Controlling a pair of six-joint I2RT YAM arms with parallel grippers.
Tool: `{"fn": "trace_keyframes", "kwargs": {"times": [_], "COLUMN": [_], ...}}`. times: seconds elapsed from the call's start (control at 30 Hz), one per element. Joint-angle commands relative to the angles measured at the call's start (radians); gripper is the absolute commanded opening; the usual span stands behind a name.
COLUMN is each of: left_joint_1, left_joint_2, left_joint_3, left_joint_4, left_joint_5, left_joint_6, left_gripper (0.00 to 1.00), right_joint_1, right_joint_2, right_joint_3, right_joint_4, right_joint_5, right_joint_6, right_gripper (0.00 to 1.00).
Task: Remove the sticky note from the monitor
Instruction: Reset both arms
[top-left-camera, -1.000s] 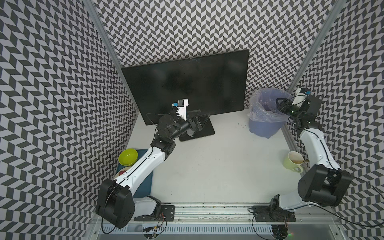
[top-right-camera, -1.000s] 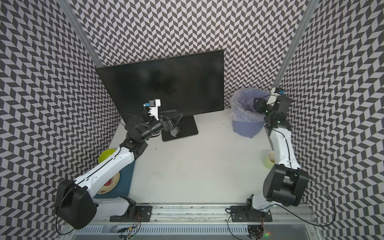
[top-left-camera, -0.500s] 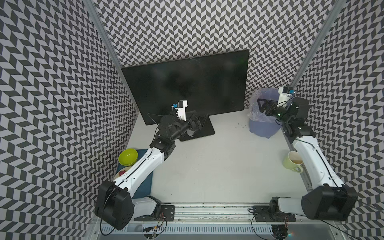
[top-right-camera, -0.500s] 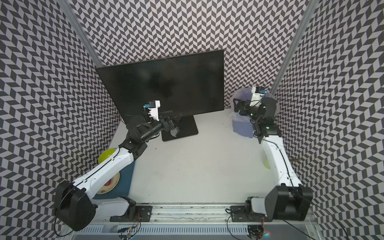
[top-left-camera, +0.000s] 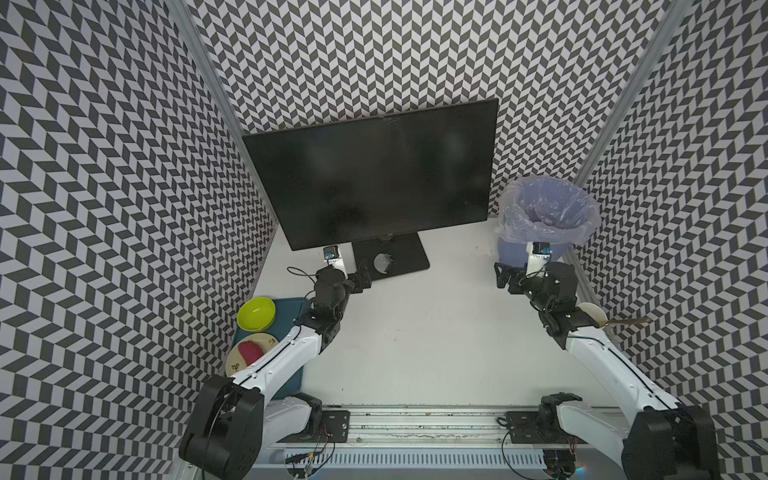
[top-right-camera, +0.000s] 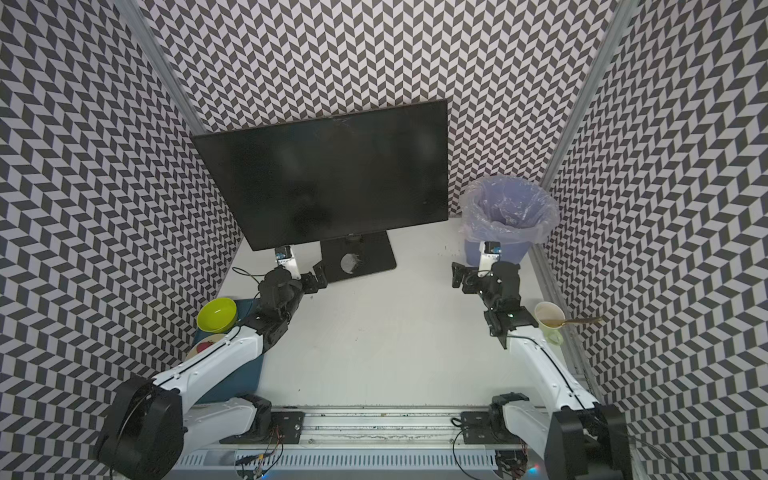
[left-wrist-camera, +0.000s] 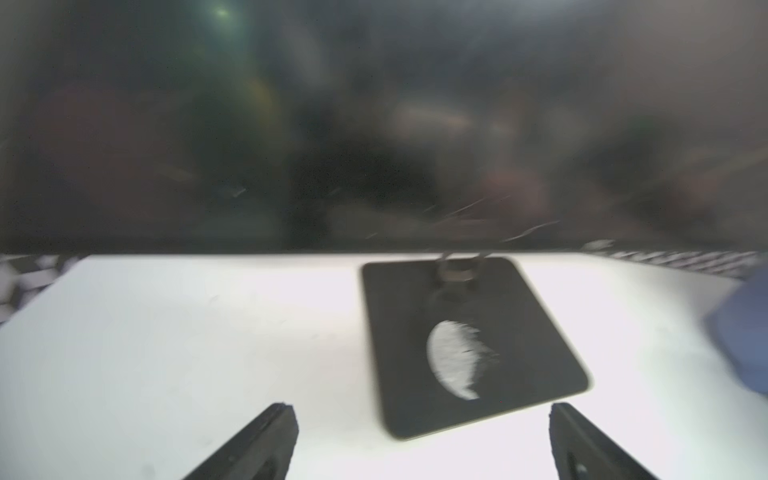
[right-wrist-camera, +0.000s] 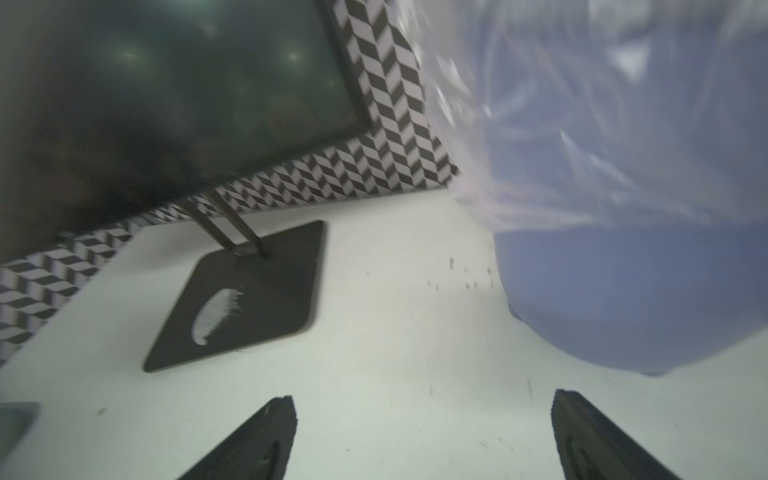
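Hovering over the desk (top-left-camera: 415, 332), the left pincer (top-left-camera: 365, 275) gapes empty before the monitor (top-left-camera: 374, 174); the right pincer (top-left-camera: 502, 277), likewise spread and empty, hangs beside the bin (top-left-camera: 510, 245).

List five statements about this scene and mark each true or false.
1. A sticky note is on the monitor. False: the monitor shows none.
2. The right end effector is open and empty. True.
3. The left end effector is shut on the monitor's base. False: the left end effector is open, clamping nothing.
4. The bin has a plastic liner. True.
5. The green bowl sits inside the bin. False: the green bowl sits beside the left arm.
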Motion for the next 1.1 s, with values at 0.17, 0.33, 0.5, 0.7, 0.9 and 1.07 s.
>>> {"fn": "trace_keyframes", "kwargs": {"times": [0.17,0.33,0.5,0.7,0.9,1.07], "left_joint_1": [0.188,0.245,0.293,0.357,0.347,0.346], "left_joint_2": [0.128,0.179,0.238,0.325,0.353,0.352], "left_joint_3": [-0.036,-0.120,-0.221,-0.270,-0.311,-0.309], "left_joint_4": [0.176,0.378,0.644,0.819,0.918,0.915], "left_joint_5": [0.109,0.111,0.136,0.273,0.276,0.274], "left_joint_6": [0.118,0.225,0.268,0.220,0.235,0.237], "left_gripper": [1.00,1.00,1.00,1.00,1.00,1.00], "right_joint_1": [-0.006,-0.039,-0.095,-0.097,-0.049,-0.045], "right_joint_2": [0.144,0.280,0.349,0.457,0.446,0.446], "right_joint_3": [-0.186,-0.258,-0.279,-0.313,-0.287,-0.290], "right_joint_4": [0.570,0.853,0.973,1.136,1.064,1.069], "right_joint_5": [0.266,0.247,0.089,0.004,0.188,0.187], "right_joint_6": [-0.125,-0.156,-0.131,-0.165,-0.152,-0.158], "right_gripper": [0.99,0.99,0.99,0.99,0.99,0.99]}}
